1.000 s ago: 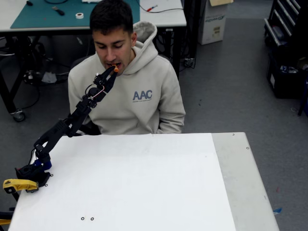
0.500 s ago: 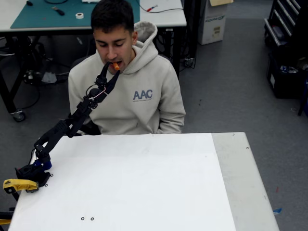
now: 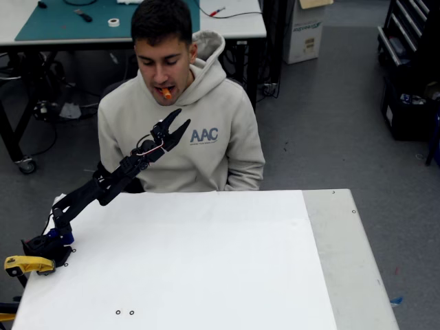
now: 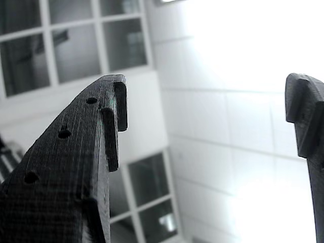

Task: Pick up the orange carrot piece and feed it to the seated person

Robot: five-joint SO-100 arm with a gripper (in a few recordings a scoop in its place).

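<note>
Carrot piece sitting in the person's mouth, gripper hanging empty below it.

In the fixed view the gripper (image 3: 180,121) is hovering in front of the person's (image 3: 206,148) chest with its two fingers spread wide and nothing between them. The carrot piece (image 3: 166,93) is sticking out between the person's lips, above the gripper and slightly to its left, apart from the fingertips. In the wrist view the fingers (image 4: 96,147) are standing well apart, pointing up at a bright wall and window panes (image 4: 109,38).
</note>
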